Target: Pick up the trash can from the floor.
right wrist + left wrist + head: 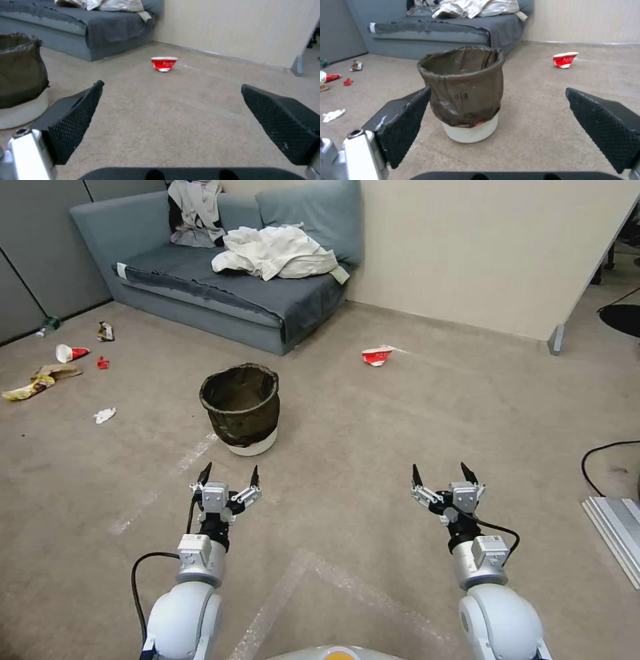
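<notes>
Trash can [241, 410] stood upright on the floor [373, 420], a small white tapered bin with a dark brown-black bag [465, 82] folded over the rim and hanging most of the way down the outside, only the white base band bare. Bag interior looked dark; contents could not be made out. The can sat on open carpet in front of the grey sofa [220, 280], near the sofa's front edge but apart from it, at the far end of a pale tape mark [160, 483] on the carpet.

Left gripper [229, 475] hovered just short of the can, pointed at it, fingers spread wide and holding nothing. In the left wrist view the can [466, 100] stood between the two black textured pads [405, 125], closer to one, not touching either.

Right gripper [445, 474] was well to the right of the can over bare carpet, also wide open and empty.

A crushed red-and-white paper cup [378, 355] lay on the carpet toward the beige wall [480, 253], well apart from the can. More litter [67, 367] was scattered on the carpet at the left. White crumpled cloth [277, 252] lay heaped on the sofa seat.
</notes>
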